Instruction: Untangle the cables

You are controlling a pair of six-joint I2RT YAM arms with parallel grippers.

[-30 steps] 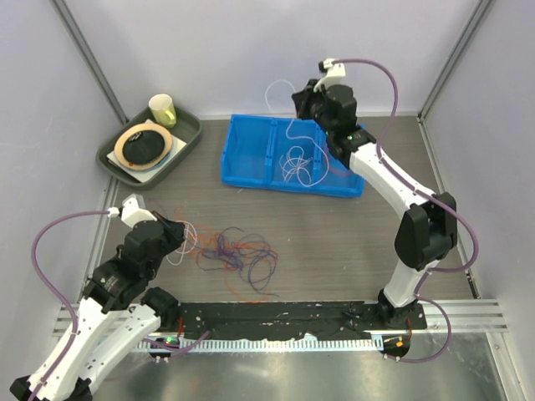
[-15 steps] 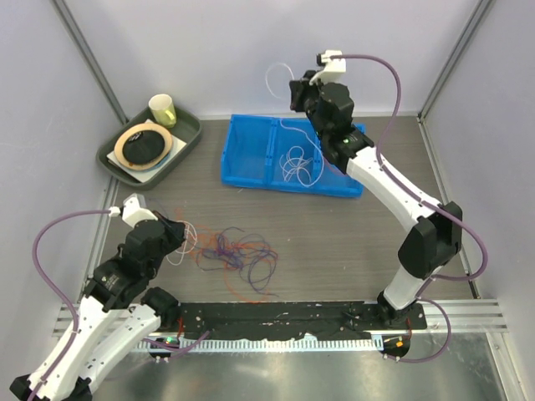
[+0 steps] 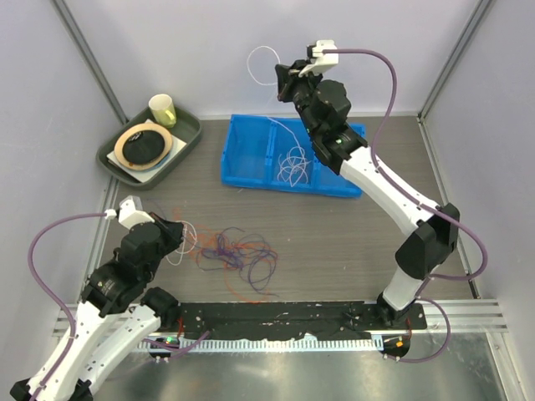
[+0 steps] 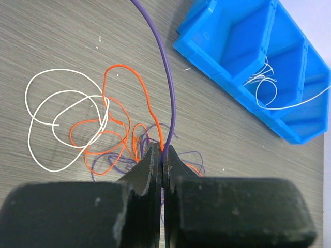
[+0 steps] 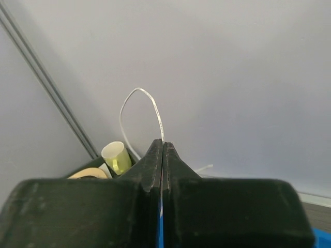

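The top external view alone gives the full layout: the tangle of cables lies on the table just in front of the left gripper. A blue bin stands beyond the tangle, and a tray with a cup sits at the far left. That view is too coarse to show either grip. The left wrist view supplies it: the jaws are pressed together on a purple cable, which rises from the fingertips and leaves the top of the frame. Orange strands and white loops are spread on the table to its left. More white strands rest in a compartment of the bin. The right wrist view shows the right gripper raised against the back wall, jaws closed and pinching a white cable that arches above the tips. From above, the same cable trails down from the gripper into the bin's middle compartment, joining the white coils there.
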